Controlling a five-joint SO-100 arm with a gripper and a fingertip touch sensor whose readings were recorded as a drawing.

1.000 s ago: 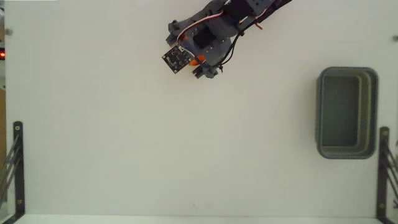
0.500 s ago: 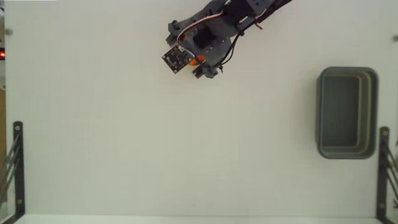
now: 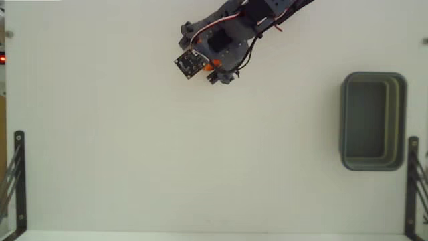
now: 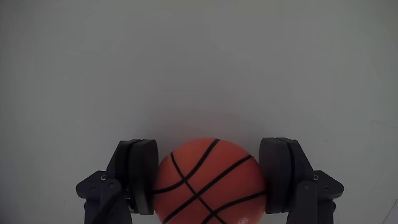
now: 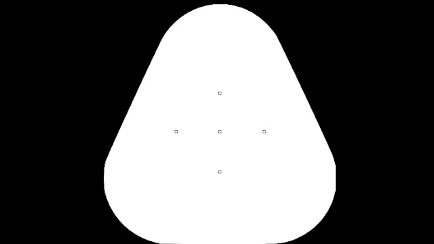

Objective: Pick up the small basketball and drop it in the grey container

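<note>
The small basketball (image 4: 208,183), orange with black seam lines, fills the gap between my gripper (image 4: 210,152) fingers in the wrist view. Both dark pads press against its sides, so the gripper is shut on it. In the fixed view my gripper (image 3: 214,71) is at the top centre of the white table, and only a sliver of the small basketball (image 3: 211,65) shows under the arm. The grey container (image 3: 372,121) stands far to the right with nothing in it, well apart from the gripper.
The white table (image 3: 200,154) stretches between the arm and the container. Black metal brackets stand at the lower left edge (image 3: 18,181) and lower right edge (image 3: 412,181). A small circuit board (image 3: 189,62) is mounted on the arm.
</note>
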